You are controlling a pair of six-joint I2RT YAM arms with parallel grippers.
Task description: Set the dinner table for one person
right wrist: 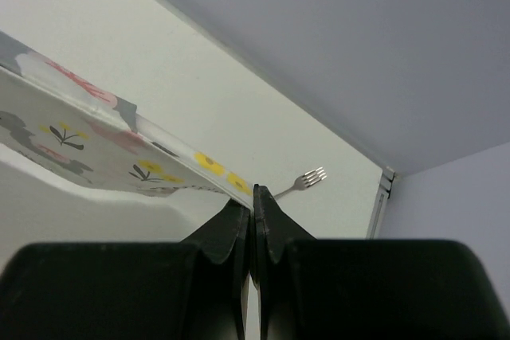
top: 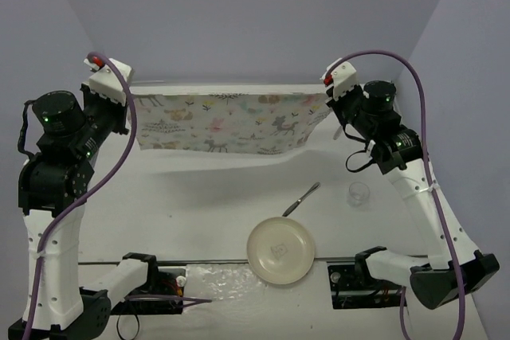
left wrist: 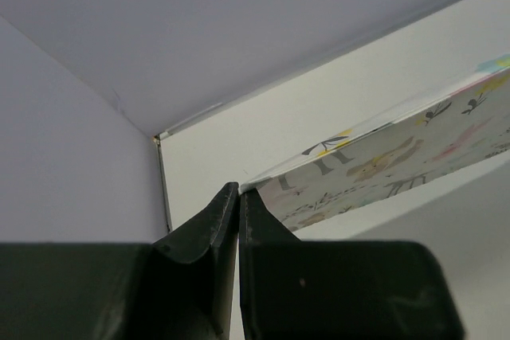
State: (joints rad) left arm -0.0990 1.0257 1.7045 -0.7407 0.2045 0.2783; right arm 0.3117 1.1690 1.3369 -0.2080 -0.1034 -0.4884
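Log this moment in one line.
left gripper: shut on placemat | right gripper: shut on placemat | placemat: held spread above dinner table

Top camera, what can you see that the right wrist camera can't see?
Only the top view shows the plate, the glass and the left arm. Only the right wrist view shows a fork with clear prongs near the wall; whether it is the thin utensil by the plate, I cannot tell. Both show the animal-print placemat held above the white table, and the right fingers shut on its corner.

White left arm [top: 48,276] and right arm [top: 418,197], black joints, 2 purple cables [top: 132,125], green lights, black fingers [left wrist: 203,236]
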